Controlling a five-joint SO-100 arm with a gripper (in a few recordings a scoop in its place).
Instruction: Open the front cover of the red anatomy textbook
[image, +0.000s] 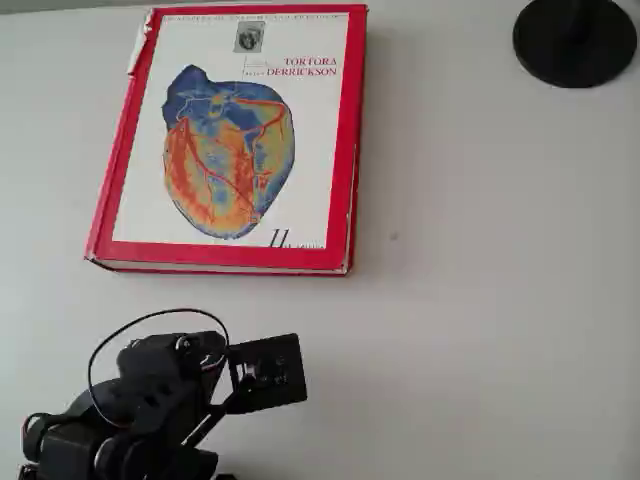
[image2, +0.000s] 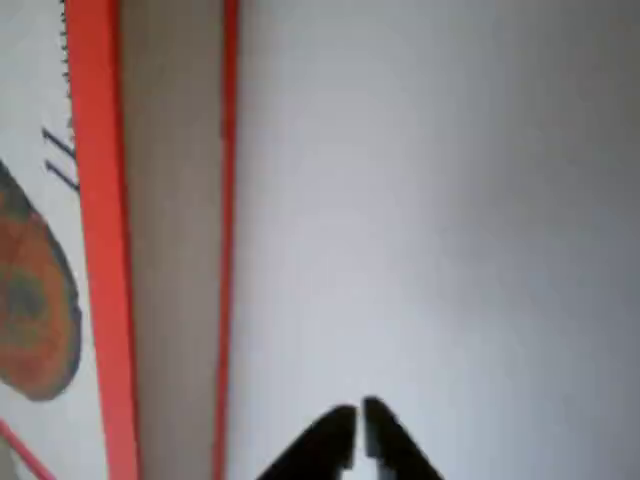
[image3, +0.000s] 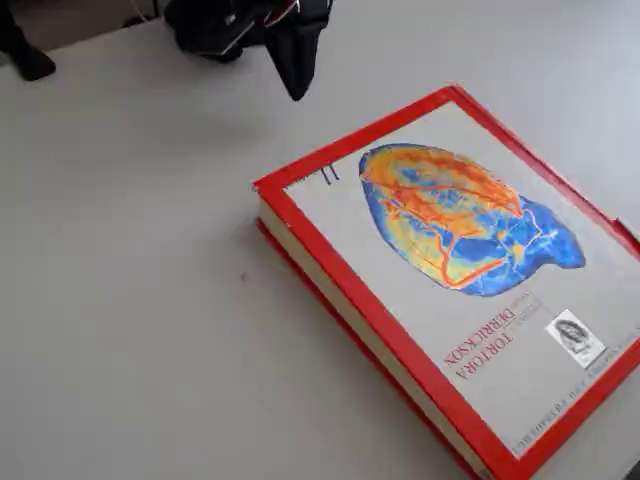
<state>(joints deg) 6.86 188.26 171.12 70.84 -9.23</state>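
From the overhead view I have the book (image: 230, 140) lying flat and closed on the table (image: 480, 300), up against the far edge and nearer the far left corner than the right. Its front cover (image: 240, 130) faces up: white with a red border, a colourful heart picture in the middle and "TORTORA DERRICKSON" printed near the top right of the cover. The cover sits flush on the page block, not lifted anywhere I can see. In the fixed view the same book (image3: 450, 270) lies at an angle, with the cream page edges showing between the red cover (image3: 470, 240) and the red back board along the side facing the camera.

My gripper (image2: 358, 432) shows at the bottom of the wrist view with its two dark fingertips (image2: 332, 430) nearly together, only a thin slit between them, and nothing between them. It hangs over bare table (image2: 430, 200), apart from the book (image2: 170, 240), whose page edge and red borders run down the left side of that view. In the overhead view the arm (image: 150, 400) sits by the near left corner of the table, short of the book's near edge. A round black base (image: 575, 40) stands at the far right corner.
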